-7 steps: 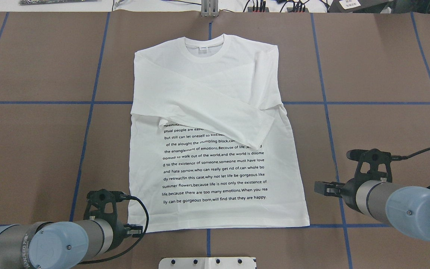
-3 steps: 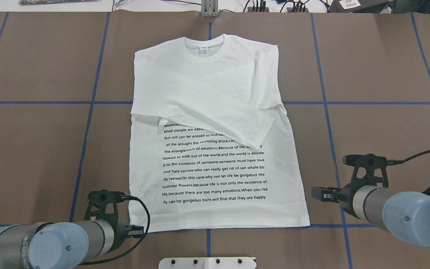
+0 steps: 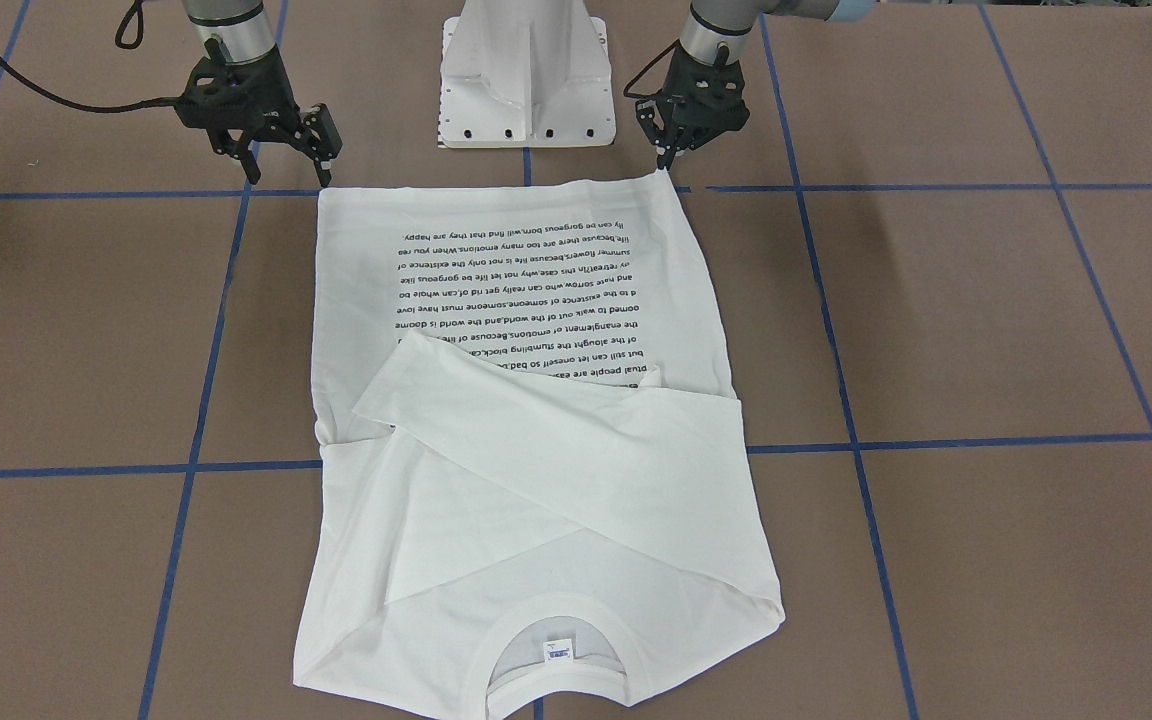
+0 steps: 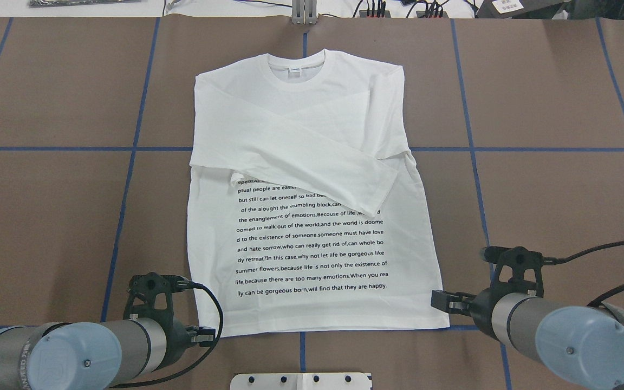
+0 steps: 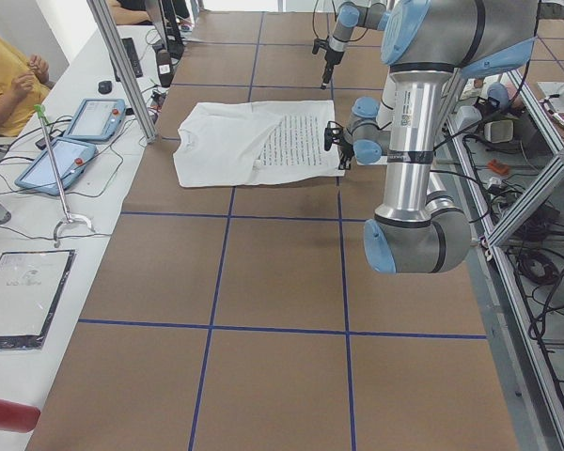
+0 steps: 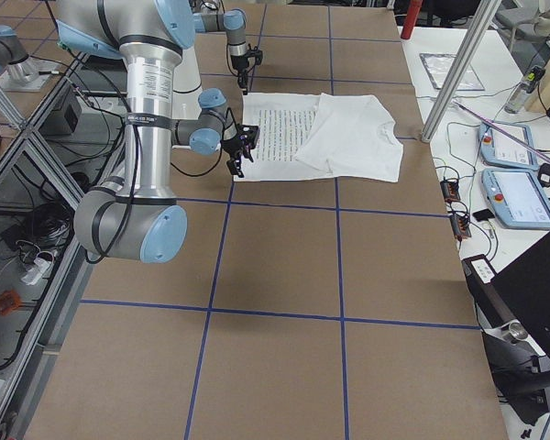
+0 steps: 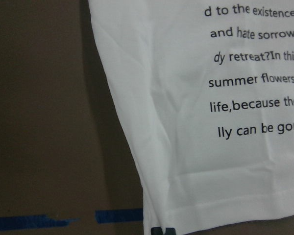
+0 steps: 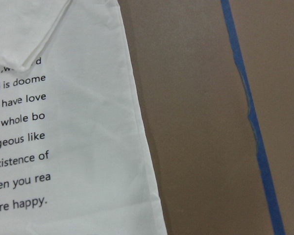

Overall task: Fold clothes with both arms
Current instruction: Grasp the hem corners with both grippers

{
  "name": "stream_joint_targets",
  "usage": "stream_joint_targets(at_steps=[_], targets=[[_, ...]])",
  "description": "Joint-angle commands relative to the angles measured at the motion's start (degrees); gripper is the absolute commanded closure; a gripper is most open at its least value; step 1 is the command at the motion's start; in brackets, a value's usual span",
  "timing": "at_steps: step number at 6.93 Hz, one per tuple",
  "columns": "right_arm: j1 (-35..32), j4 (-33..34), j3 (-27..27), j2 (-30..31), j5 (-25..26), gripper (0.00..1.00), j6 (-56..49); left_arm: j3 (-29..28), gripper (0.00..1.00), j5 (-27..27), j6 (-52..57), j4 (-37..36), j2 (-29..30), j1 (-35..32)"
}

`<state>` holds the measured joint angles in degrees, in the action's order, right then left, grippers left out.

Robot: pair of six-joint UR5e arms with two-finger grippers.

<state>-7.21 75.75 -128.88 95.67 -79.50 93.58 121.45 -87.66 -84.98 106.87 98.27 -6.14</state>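
The shirt (image 4: 312, 162) lies flat in the middle of the brown desk (image 4: 46, 216). Its collar (image 4: 297, 62) is at the top of the overhead view and its hem is at the bottom. Both sleeves (image 4: 323, 168) are folded across the chest.

The top sleeve hides the first lines of the black words (image 4: 312, 249), and the ends of a few lines lower down. The label (image 3: 558, 651) inside the collar has blue print too small to read. Only the left wrist view shows a bottom corner of the shirt. The left arm (image 4: 73, 357) and the right arm (image 4: 561, 330) are cut off by the bottom edge of the overhead view.

The left fingers (image 3: 666, 150) are narrow, and their tips sit right at the shirt's hem corner at the lower left of the overhead view. Some cloth is pinched between them. The right fingers (image 3: 324, 145) are wide and hold nothing. They hang just beside the other hem corner, at the upper left of the front view.

The shirt is thin, soft and white, with small wrinkles near the hem. The collar is ribbed. The desk looks dull and smooth, with blue tape (image 4: 133, 162) making big squares. A white metal base (image 3: 526, 70) stands between the arms.
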Motion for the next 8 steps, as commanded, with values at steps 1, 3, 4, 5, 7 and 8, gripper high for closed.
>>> stream_joint_targets(at_steps=[1, 3, 4, 5, 7, 8], targets=[[4.5, 0.0, 0.4, 0.0, 6.1, 0.01, 3.1, 0.4, 1.0, -0.3, 0.0, 0.0, 1.0, 0.1], [4.3, -0.3, 0.5, 0.1, 5.9, 0.01, 2.3, 0.4, 1.0, -0.4, 0.0, 0.1, 2.0, 0.1], [4.3, -2.7, 0.6, 0.2, 5.9, 0.02, 2.4, 0.5, 1.0, -0.1, 0.0, 0.2, 2.2, 0.0], [4.4, -4.5, 1.9, 0.8, 6.0, 0.03, 2.7, 0.5, 1.0, 0.1, 0.0, 0.2, 2.4, 0.0], [4.6, -4.6, 4.6, 0.7, 7.2, 0.17, 4.0, 0.8, 1.0, 0.6, 0.0, 0.4, 2.2, -0.1], [5.2, -4.7, 5.6, 0.7, 7.3, 0.26, 6.7, 0.9, 1.0, 2.6, 0.1, 0.4, 1.9, -0.1]])
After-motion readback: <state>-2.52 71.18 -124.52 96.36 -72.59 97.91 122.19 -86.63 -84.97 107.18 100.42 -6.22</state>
